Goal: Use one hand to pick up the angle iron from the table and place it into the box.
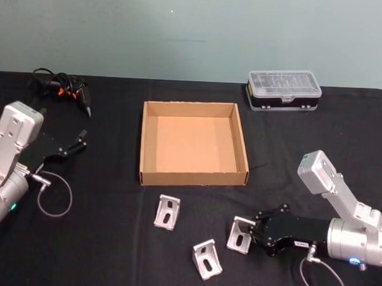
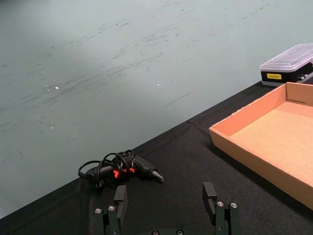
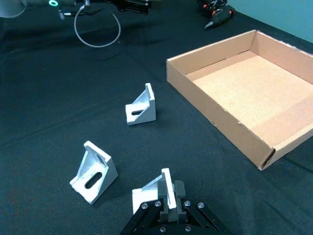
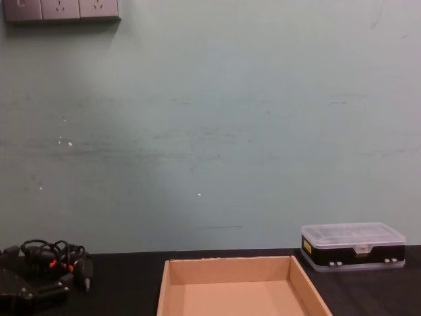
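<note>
Gripping, head view: my right hand pinches one angle iron on the table, near right, nearer than the box. Right wrist view: fingers closed on its upright flange. I judge it stiff, light, slick metal. Pad contact hidden. Left wrist view: left hand parked, fingers apart.

The right gripper gripped one angle iron on the table, near the box; a second angle iron and a third angle iron lay to its left.
</note>
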`<state>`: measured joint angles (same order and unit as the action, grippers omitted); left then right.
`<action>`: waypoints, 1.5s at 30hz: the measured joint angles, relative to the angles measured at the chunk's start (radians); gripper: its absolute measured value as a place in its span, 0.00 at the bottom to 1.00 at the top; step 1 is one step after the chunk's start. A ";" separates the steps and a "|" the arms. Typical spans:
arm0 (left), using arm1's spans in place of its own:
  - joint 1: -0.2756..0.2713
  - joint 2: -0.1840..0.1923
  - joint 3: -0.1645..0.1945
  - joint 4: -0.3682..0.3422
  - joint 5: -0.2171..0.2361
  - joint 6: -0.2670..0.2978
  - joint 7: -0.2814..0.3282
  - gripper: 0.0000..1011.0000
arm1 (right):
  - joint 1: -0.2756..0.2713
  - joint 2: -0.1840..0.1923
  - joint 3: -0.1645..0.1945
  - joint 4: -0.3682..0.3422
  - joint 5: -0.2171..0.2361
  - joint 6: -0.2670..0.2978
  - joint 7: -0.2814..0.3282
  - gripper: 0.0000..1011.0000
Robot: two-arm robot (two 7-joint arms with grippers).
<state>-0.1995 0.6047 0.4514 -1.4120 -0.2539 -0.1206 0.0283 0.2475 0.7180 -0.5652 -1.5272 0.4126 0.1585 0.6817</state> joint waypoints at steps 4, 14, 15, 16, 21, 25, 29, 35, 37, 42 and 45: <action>0.000 0.000 0.000 0.000 0.000 0.000 0.000 1.00 | -0.011 0.005 0.009 -0.011 0.006 -0.011 -0.003 0.09; 0.000 0.000 0.000 0.000 0.000 0.000 0.000 1.00 | -0.048 0.022 0.052 -0.070 0.023 -0.038 -0.033 0.09; 0.000 0.000 0.000 0.000 0.000 0.000 0.000 1.00 | -0.051 0.024 0.056 -0.073 0.025 -0.039 -0.036 0.09; 0.000 0.000 0.000 0.000 0.000 0.000 0.000 1.00 | -0.055 0.026 0.059 -0.077 0.027 -0.039 -0.038 0.09; 0.000 0.000 0.000 0.000 0.000 0.000 0.000 1.00 | -0.074 0.034 0.080 -0.088 0.035 -0.042 -0.051 0.09; 0.000 0.000 0.000 0.000 0.000 0.000 0.000 1.00 | -0.081 0.034 0.086 -0.089 0.036 -0.044 -0.055 0.09; 0.000 0.000 0.000 0.000 0.000 0.000 0.000 1.00 | -0.082 0.031 0.088 -0.093 0.035 -0.043 -0.057 0.09; 0.000 0.000 0.000 0.000 0.000 0.000 0.000 1.00 | -0.090 0.028 0.091 -0.101 0.031 -0.042 -0.062 0.09; 0.000 0.000 0.000 0.000 0.000 0.000 0.000 1.00 | -0.093 0.026 0.095 -0.106 0.029 -0.043 -0.067 0.09; 0.000 0.000 0.000 0.000 0.000 0.000 0.000 1.00 | -0.091 0.014 0.109 -0.118 0.019 -0.049 -0.093 0.09; 0.000 0.000 0.000 0.000 0.000 0.000 0.000 1.00 | -0.073 -0.004 0.120 -0.123 0.008 -0.053 -0.114 0.09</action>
<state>-0.1995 0.6047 0.4514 -1.4120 -0.2539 -0.1206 0.0283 0.1742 0.7145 -0.4454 -1.6500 0.4203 0.1059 0.5674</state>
